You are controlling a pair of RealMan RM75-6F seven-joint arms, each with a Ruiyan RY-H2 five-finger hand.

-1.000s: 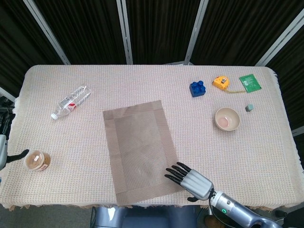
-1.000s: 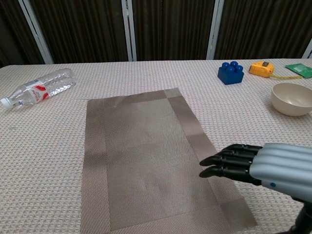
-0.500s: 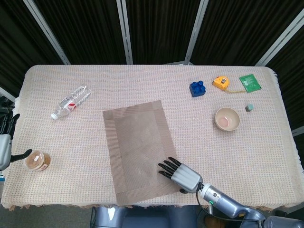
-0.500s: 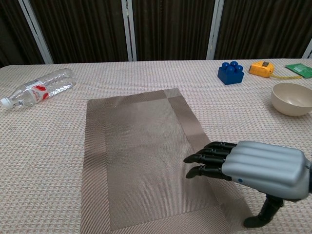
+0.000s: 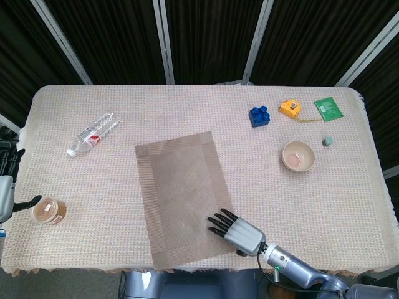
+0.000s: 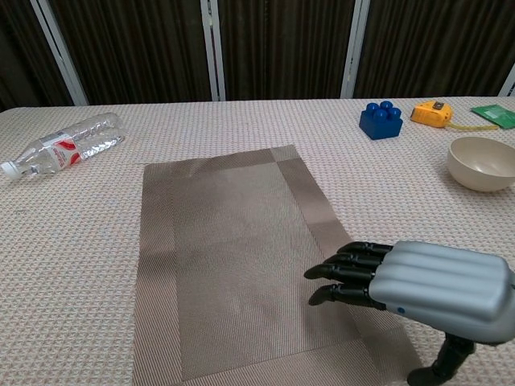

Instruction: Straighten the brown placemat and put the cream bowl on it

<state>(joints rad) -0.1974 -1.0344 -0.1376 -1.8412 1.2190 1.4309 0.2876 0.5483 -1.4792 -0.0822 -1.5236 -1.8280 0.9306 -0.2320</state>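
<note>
While the brown woven rectangular placemat (image 5: 184,200) lies slightly askew mid-worktop, the right hand (image 6: 418,281) hovers flat over its near right corner, fingers (image 6: 348,272) extended close together and holding nothing. Straightening looks to be the step in hand; next, press down and swivel the mat square. The round cream bowl (image 5: 298,156) waits well apart, far right. The left hand (image 5: 5,187) is barely visible, its state unclear.

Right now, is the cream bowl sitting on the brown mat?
No, the cream bowl sits on the tablecloth far to the right of the brown mat, not on it.
</note>
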